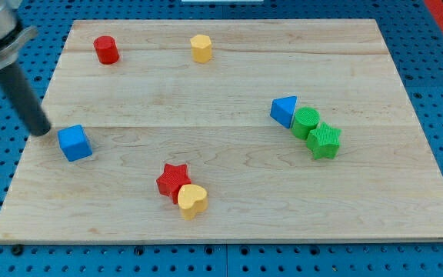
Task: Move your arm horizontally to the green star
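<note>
The green star (pixel 325 141) lies at the view's right on the wooden board (pixel 229 92). It touches a green cylinder (pixel 306 122), which touches a blue triangle (pixel 284 110). My tip (pixel 41 131) is at the board's left edge, far to the left of the green star and roughly level with it. The tip stands just left of a blue cube (pixel 74 142), with a small gap between them.
A red cylinder (pixel 106 49) and a yellow hexagon (pixel 201 48) sit near the view's top. A red star (pixel 173 180) touches a yellow heart (pixel 192 200) near the bottom middle. Blue pegboard (pixel 437 46) surrounds the board.
</note>
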`<act>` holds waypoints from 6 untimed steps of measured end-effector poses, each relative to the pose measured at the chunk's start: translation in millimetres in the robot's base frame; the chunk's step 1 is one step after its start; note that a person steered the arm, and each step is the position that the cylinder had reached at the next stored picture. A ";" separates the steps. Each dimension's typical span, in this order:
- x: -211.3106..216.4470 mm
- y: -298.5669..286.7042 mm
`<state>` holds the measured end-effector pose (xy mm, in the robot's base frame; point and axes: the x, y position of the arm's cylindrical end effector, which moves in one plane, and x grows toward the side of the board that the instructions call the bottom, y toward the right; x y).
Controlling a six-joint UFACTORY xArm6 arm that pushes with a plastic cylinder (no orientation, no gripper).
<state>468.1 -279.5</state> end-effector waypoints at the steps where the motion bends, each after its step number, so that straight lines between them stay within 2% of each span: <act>1: 30.1 50.4; 3: 30.1 175.0; 6: 30.1 194.2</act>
